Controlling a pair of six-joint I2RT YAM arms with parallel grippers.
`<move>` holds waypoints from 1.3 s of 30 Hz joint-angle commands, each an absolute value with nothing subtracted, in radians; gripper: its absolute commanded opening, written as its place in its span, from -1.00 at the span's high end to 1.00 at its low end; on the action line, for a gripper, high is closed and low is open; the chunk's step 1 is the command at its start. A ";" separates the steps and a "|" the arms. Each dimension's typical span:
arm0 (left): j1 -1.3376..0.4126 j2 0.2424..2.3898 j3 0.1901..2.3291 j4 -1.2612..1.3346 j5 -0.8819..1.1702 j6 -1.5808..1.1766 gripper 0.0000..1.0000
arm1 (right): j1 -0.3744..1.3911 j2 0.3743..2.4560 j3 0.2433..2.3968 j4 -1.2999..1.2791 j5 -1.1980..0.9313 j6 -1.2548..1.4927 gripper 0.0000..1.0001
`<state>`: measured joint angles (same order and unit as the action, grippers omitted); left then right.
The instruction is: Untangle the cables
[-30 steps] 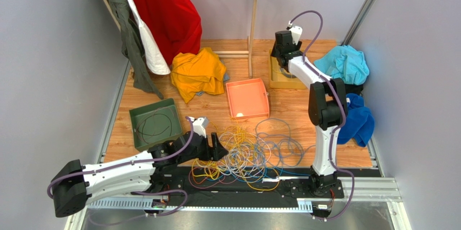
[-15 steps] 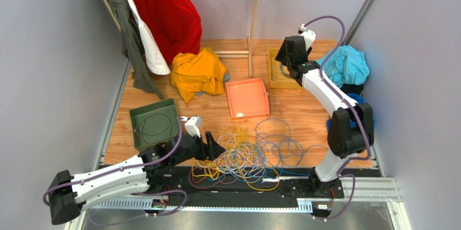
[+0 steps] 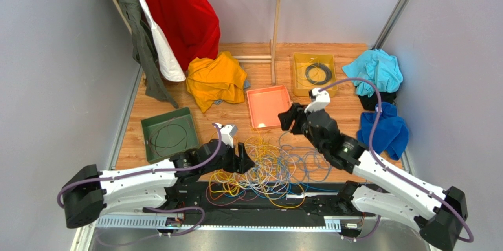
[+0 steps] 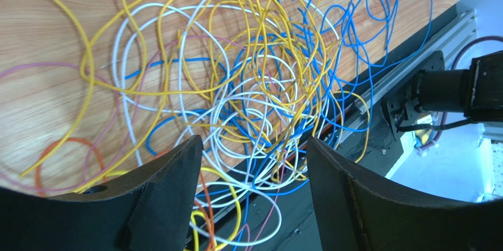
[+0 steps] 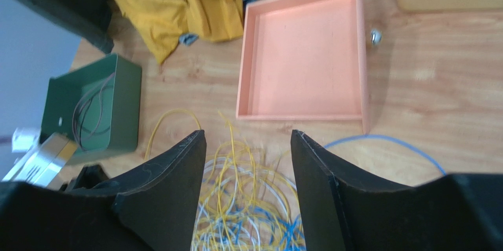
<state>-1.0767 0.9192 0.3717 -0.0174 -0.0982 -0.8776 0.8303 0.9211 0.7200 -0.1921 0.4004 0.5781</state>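
Right arm: a second ago it reached to the far yellow tray (image 3: 298, 74). Now we find it swung back and raised, with the right end effector (image 3: 285, 118) just beside the near corner of the salmon tray (image 3: 268, 103). With the arm gone from it, the yellow tray shows a black coil (image 3: 319, 74) lying inside.

In the right wrist view the end effector (image 5: 247, 136) has both fingers spread wide with nothing between them. It looks down on the far edge of the cables (image 5: 248, 204) and on the salmon tray (image 5: 301, 56) beyond. The green tray (image 5: 118, 103) sits to one side, with a thin dark loop in it.

Left arm: it has crept toward the middle since the earlier frame. The left end effector (image 3: 242, 159) is now at the left edge of the cables (image 3: 271, 168).

In the left wrist view this end effector (image 4: 254, 142) is also wide and holds nothing. The cables (image 4: 248, 98) lie below it, seen through the gap.

The cables are one tangle of yellow, white, blue and orange loops. They lie on the counter (image 3: 330, 121) at its near edge, between the two arms, and some strands spill over the black base rail. We see no change in how the heap lies.
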 commanded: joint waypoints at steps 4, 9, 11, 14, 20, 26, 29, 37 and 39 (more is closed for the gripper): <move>-1.109 1.175 0.436 0.239 -0.006 -0.853 -0.03 | 0.922 0.723 0.589 -0.297 0.460 0.669 -0.15; -1.118 1.149 0.488 0.160 -0.064 -0.859 1.00 | 0.923 0.617 0.580 -0.371 0.457 0.666 -0.10; -1.117 1.029 0.529 0.036 -0.103 -0.842 1.00 | 0.927 0.572 0.569 -0.377 0.428 0.664 -0.08; -1.120 0.858 0.651 -0.184 -0.188 -0.775 1.00 | 0.928 0.529 0.554 -0.377 0.375 0.661 -0.08; -1.120 0.730 0.982 -0.477 -0.311 -0.625 1.00 | 0.936 0.480 0.503 -0.307 0.232 0.640 -0.08; -1.118 0.805 1.245 -0.635 -0.380 -0.509 1.00 | 0.957 0.436 0.497 -0.253 0.137 0.612 -0.08; -1.118 0.844 1.339 -0.672 -0.393 -0.473 1.00 | 0.976 0.414 0.495 -0.221 0.107 0.601 -0.08; -1.118 0.943 1.430 -0.699 -0.377 -0.482 1.00 | 1.155 0.567 0.580 -0.075 0.118 0.470 -0.15; -1.118 0.960 1.443 -0.699 -0.359 -0.492 1.00 | 1.246 0.627 0.623 -0.058 0.195 0.404 -0.16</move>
<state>-1.1130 0.9314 1.3922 -0.6739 -0.3756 -0.5049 1.1210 0.5243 0.5301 -0.1600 0.1223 0.5446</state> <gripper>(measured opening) 0.010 0.575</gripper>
